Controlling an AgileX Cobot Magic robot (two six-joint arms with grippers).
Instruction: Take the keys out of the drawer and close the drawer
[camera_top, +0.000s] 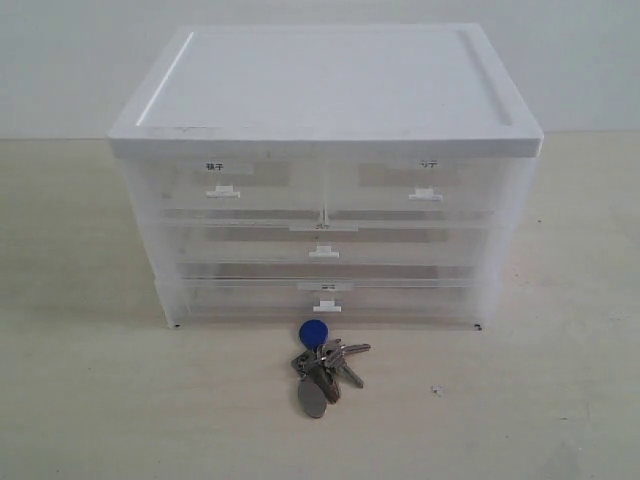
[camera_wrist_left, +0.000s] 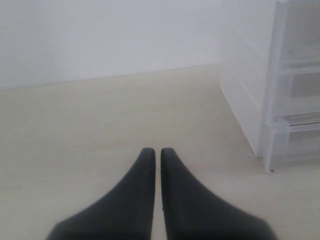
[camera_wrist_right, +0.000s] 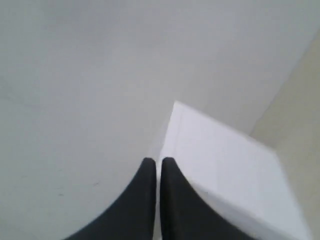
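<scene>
On the pale wooden tabletop, just in front of the cabinet, lies the bunch of small silver-grey metal keys on a ring. Its round blue plastic tag points toward the cabinet, and the keys fan away from it. They sit out in the open, near the foot of the white-topped translucent plastic drawer cabinet but not touching it.

Up in the top row, on the left, is the half-width translucent drawer. It has a small white tab handle and a white strip label with two black characters. Its front looks level with the twin half-width drawer beside it — pushed in, as far as I can see. Full-width translucent drawers stack below, and the bottom one sticks out slightly and is the nearest thing to the keys. Behind it all is a plain pale wall.

The arms I catch only through their wrist cameras. The left gripper hangs well above bare tabletop beside the cabinet's flank. Its black fingers are pressed together with only a slit between them, holding nothing. The right gripper is closed and empty too — beyond its tips I see wall and a white corner of what looks like the cabinet's top.
</scene>
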